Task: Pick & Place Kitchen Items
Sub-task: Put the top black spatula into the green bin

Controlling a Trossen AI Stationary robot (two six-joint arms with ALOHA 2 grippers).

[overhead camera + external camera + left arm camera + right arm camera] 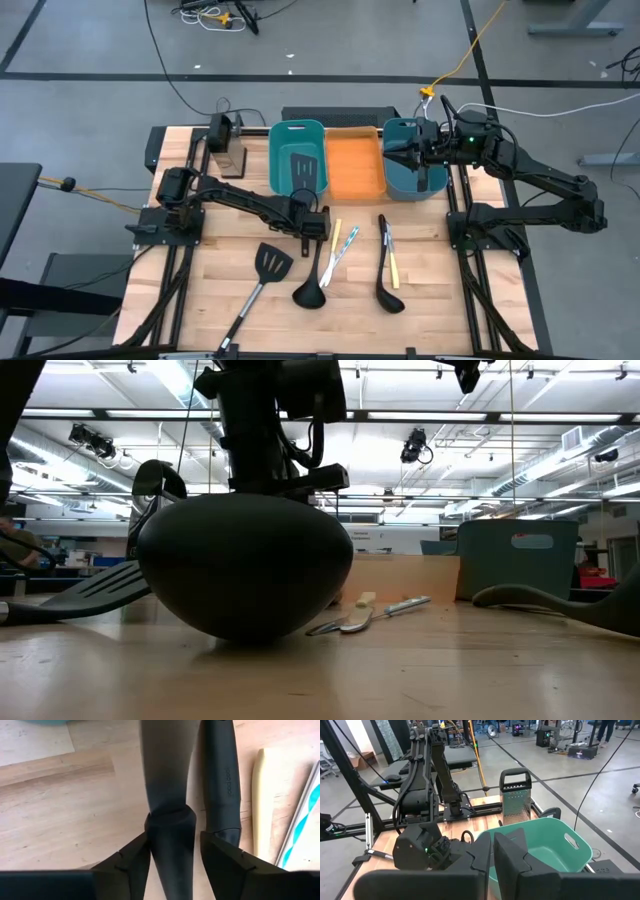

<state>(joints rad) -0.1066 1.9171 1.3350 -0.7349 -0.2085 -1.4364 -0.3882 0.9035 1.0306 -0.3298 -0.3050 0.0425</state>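
Black spatula [309, 288] handle between left gripper's [312, 226] parted fingers, right gripper [397, 151] pressed together over teal bin [412, 180].

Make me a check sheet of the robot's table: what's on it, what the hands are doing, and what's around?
Surface: wooden table, bare planks between items.
Job's things: two ladles, one spatula on the wood, another spatula in the left teal bin; yellow and teal-striped sticks beside the ladles.
Clutter: orange bin, right teal bin, grater.
Hands: left hand straddles a spatula handle, partly closed; right hand shut, above the right teal bin.
Cables: yellow cable and black ones on the floor.
Surroundings: workshop floor, ceiling lights.
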